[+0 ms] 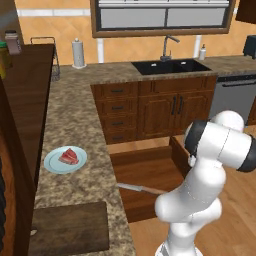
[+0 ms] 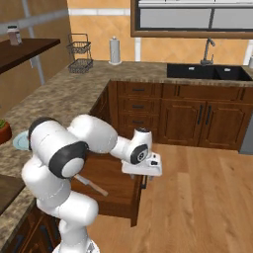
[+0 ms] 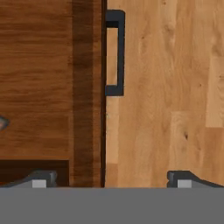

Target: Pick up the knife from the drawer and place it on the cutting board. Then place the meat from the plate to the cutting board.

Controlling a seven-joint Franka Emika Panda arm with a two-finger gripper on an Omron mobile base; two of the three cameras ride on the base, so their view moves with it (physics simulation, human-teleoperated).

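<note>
The drawer (image 1: pixel 150 167) stands pulled out below the counter, its reddish wood bottom (image 3: pixel 39 78) bare. In it lies the knife (image 1: pixel 139 188), near the counter side, brown handle (image 2: pixel 93 186) pointing outward; a grey bit of the knife (image 3: pixel 2 123) shows at the left edge of the hand view. My gripper (image 3: pixel 111 179) hangs open above the drawer's front wall, one fingertip (image 3: pixel 41 178) over the drawer and the other over the floor, holding nothing. The meat (image 1: pixel 69 156) rests on the pale blue plate (image 1: pixel 54 165). The cutting board (image 1: pixel 70 227) lies on the counter nearer the camera.
The drawer's dark handle (image 3: pixel 116 52) sticks out over the wood floor (image 3: pixel 175 87). Stacked narrow drawers (image 1: pixel 117 112) and cabinet doors stand behind, with a black sink (image 1: pixel 170 66) above. A paper towel roll (image 1: pixel 78 53) and a wire basket (image 2: pixel 80 55) sit on the far counter.
</note>
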